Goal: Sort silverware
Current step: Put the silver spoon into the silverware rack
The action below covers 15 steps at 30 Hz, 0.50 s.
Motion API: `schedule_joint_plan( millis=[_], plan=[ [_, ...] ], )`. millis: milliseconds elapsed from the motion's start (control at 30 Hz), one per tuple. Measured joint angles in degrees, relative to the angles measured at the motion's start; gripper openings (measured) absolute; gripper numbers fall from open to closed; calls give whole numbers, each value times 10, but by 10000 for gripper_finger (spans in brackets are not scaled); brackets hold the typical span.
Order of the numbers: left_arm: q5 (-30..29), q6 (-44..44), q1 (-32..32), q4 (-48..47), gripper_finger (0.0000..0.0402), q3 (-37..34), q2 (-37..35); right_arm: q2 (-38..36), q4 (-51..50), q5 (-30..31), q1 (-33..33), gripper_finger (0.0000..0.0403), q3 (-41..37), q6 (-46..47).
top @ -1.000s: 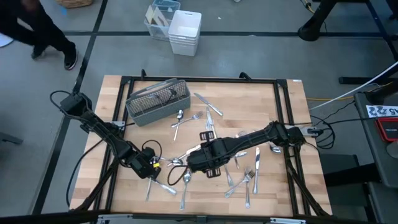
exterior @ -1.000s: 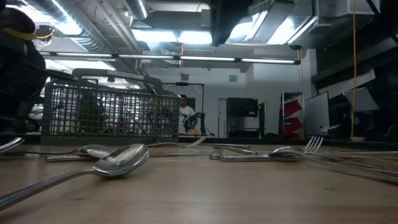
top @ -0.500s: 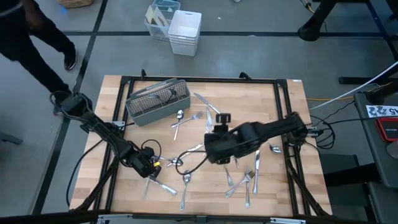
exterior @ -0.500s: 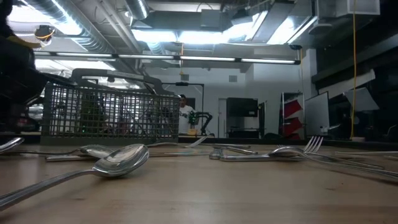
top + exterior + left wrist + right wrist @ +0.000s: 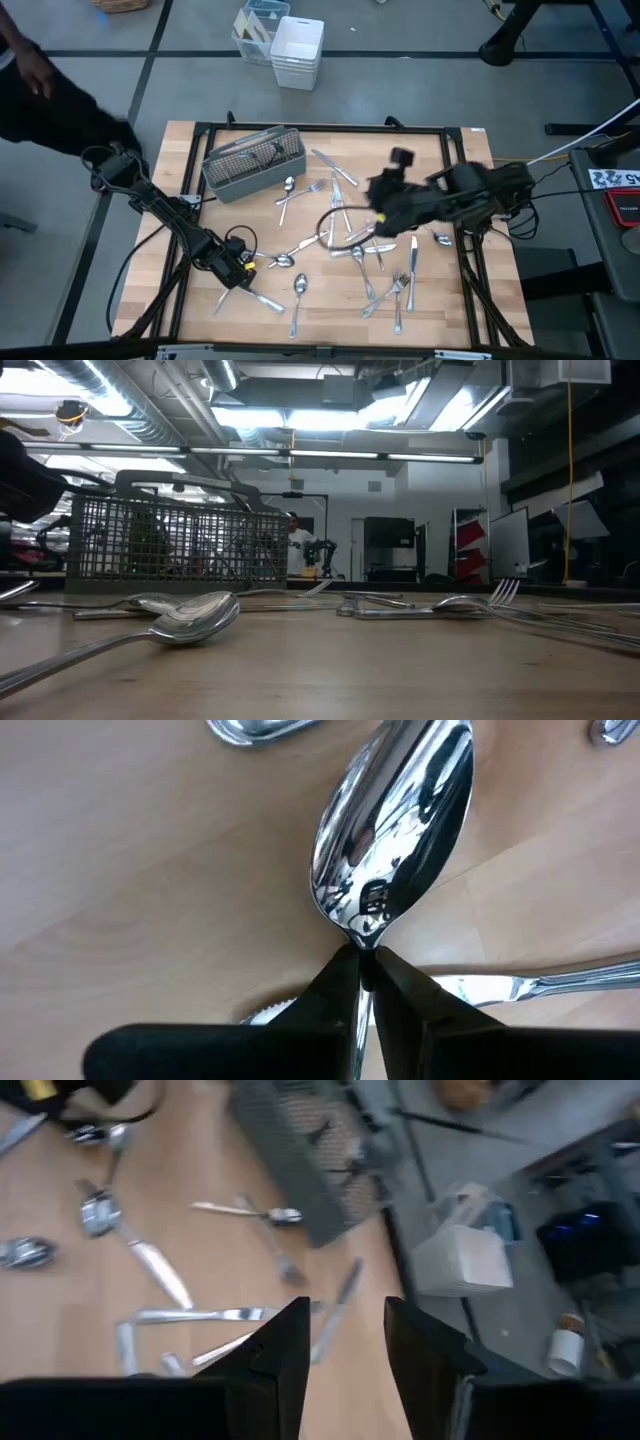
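Silver forks, spoons and knives point(image 5: 370, 265) lie scattered flat on the wooden table point(image 5: 450, 150). The grey wire-mesh caddy point(image 5: 254, 160) stands at the far left, also in the low view point(image 5: 180, 540). My left gripper point(image 5: 252, 265) is low over the table's near left, shut on a spoon point(image 5: 395, 820). My right gripper point(image 5: 385, 195) is raised above the table's right half, open and empty; its fingers point(image 5: 285, 1355) show a clear gap. My left gripper pinches the spoon's neck point(image 5: 362, 948), where the handle meets the bowl, between its two fingertips. The fingers lie along the handle, and the bowl points away ahead of them. I cannot tell whether the bowl rests on the table.
A knife point(image 5: 540, 988) lies just beside my left fingers. A black cable loop point(image 5: 335, 228) hangs from my right arm over the cutlery. White bins point(image 5: 298, 50) stand on the floor beyond the far edge. A person point(image 5: 40, 90) is at the far left.
My right gripper has risen from low over the table's middle and drawn back toward the right edge, empty. The person at the far left has moved.
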Motion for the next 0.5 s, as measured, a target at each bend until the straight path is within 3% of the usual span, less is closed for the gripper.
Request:
schedule_joint_plan(
  millis=[133, 267, 500],
  plan=[
    [-20, 12, 0, 10, 8, -1, -8, -60, 0, 74, 0, 133, -74, 48],
    [-85, 24, 3, 6, 5, 6, -29, -129, 0, 140, 0, 133, -214, 136],
    [-169, 51, 19, 15, 9, 18, -91, -245, 39, 171, -1, 133, -498, 301]
  ],
)
